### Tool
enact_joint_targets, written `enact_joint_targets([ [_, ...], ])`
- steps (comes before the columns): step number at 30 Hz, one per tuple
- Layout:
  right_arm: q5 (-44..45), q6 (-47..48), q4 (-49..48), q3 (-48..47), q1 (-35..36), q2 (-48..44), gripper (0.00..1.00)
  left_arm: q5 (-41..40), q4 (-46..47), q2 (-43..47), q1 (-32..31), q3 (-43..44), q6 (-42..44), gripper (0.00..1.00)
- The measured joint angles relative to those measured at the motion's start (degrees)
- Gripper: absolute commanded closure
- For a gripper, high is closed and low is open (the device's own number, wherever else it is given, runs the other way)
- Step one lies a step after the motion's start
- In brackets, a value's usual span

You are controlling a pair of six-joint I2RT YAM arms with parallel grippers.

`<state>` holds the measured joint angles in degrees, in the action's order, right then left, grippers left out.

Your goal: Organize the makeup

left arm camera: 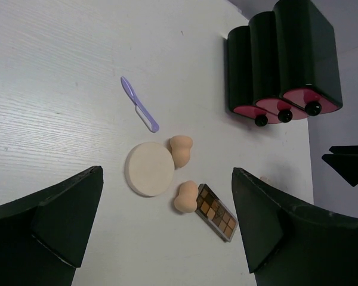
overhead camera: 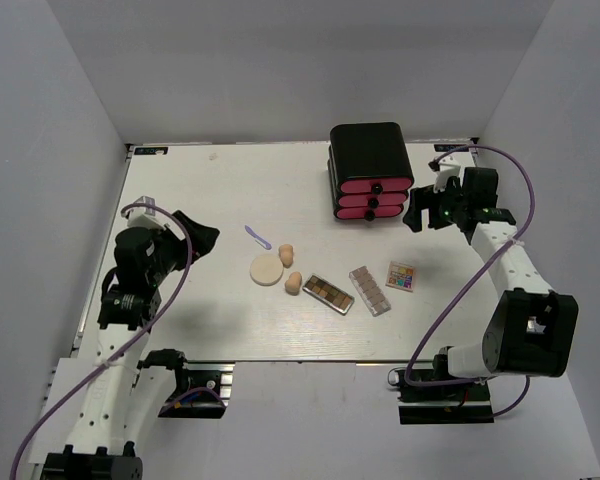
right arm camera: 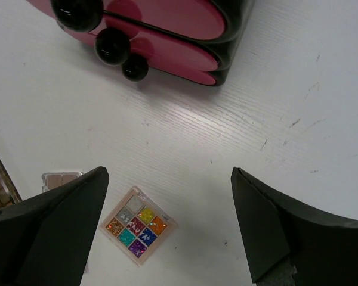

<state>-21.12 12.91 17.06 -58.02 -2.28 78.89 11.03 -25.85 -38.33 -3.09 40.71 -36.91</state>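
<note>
Cream puff (overhead camera: 267, 270) beside egg sponges (overhead camera: 287, 254), left end effector (overhead camera: 204, 239) and right end effector (right arm camera: 170, 179) spread wide

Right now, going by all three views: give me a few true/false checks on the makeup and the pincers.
1. The left pincer grips a sponge. False: it is open and empty.
2. The multicolour palette lies on the table, outside the box. True.
3. In the top view the stick lies right of the brown palette. False: it lies to the left, just beyond the puff.
4. The right pincer is open and holds nothing. True.
5. Three sponges are on the table. False: there are two sponges, both beside the puff.
</note>
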Motion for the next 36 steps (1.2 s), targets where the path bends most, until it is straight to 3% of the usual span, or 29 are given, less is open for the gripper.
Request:
enact_joint_targets([
  [7, -5.0, 7.7, 7.2, -4.0, -0.3, 3.7, 0.11, 2.7, 2.5, -7.4, 0.0, -2.3, -1.3, 0.02],
  [11, -6.4, 10.1, 10.0, -4.0, -0.3, 4.0, 0.11, 3.9, 3.8, -9.4, 0.0, -2.9, -2.0, 0.12],
  [13, -7.7, 10.5, 10.7, -4.0, -0.3, 4.0, 0.11, 4.8, 4.9, -10.5, 0.0, -2.9, -2.2, 0.23],
  [14, -8.7, 10.5, 10.9, -4.0, -0.3, 4.0, 0.26, 5.3, 5.7, -11.4, 0.0, -3.0, -2.4, 0.28],
  [16, -10.6, 10.8, 11.2, -4.0, -0.3, 4.0, 0.47, 6.2, 7.1, -12.8, 0.0, -3.4, -3.1, 0.50],
  [18, -13.0, 9.7, 11.2, -4.0, -0.2, 4.0, 0.62, 7.2, 8.1, -14.2, 0.0, -4.0, -3.3, 0.67],
  [19, -14.3, 8.6, 10.9, -4.0, -0.2, 4.0, 0.62, 7.6, 8.5, -14.8, 0.0, -4.3, -3.7, 0.69],
  [21, -16.3, 6.5, 9.8, -4.0, 0.0, 4.0, 0.56, 8.2, 9.0, -15.2, -0.1, -4.8, -3.9, 0.66],
  [24, -19.5, 1.0, 5.8, -4.0, 0.4, 4.1, 0.39, 9.0, 10.1, -15.2, -0.1, -5.1, -4.1, 0.43],
  [25, -20.5, -0.9, 4.5, -4.0, 0.5, 4.1, 0.35, 9.2, 10.5, -15.1, -0.1, -5.3, -4.2, 0.31],
  [26, -21.6, -2.8, 3.0, -4.0, 0.7, 4.3, 0.32, 9.3, 10.9, -15.1, -0.1, -5.7, -4.3, 0.27],
  [28, -23.6, -7.5, -0.3, -4.0, 1.3, 5.0, 0.25, 9.6, 11.2, -15.1, -0.1, -6.2, -4.7, 0.23],
  [36, -24.2, -21.8, -8.0, -4.9, 5.7, 11.8, 0.24, 9.6, 11.3, -15.1, -0.1, -6.5, -5.1, 0.22],
])
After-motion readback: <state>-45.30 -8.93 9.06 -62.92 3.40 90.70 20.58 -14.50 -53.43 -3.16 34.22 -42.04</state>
